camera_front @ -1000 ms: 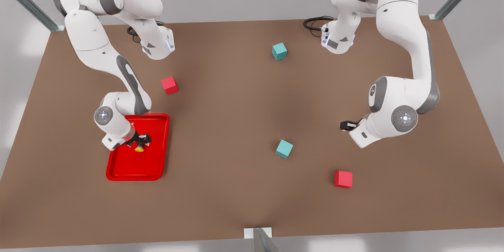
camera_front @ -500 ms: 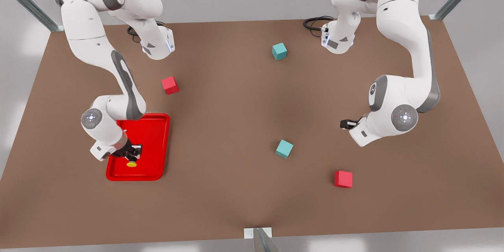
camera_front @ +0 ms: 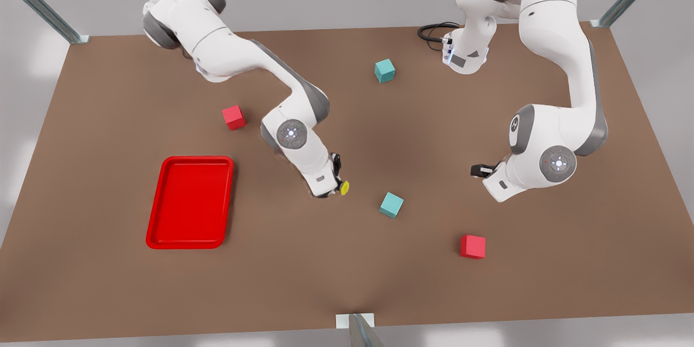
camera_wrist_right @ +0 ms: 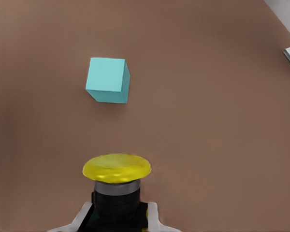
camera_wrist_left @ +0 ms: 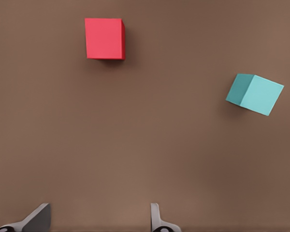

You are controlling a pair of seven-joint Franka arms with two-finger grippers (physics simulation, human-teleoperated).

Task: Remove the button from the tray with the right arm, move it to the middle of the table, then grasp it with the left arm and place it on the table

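White arms, grey joint covers, black hands.

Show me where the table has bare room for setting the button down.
The right end effector holds the button mid-table. Bare table runs between the tray and the near teal cube, and along the front edge. It is tighter toward the red cube and the waiting left end effector, fingers apart.

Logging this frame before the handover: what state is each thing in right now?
button: held, off the tray
right gripper: shut on button, mid-table
left gripper: open, waiting above table
tray: empty
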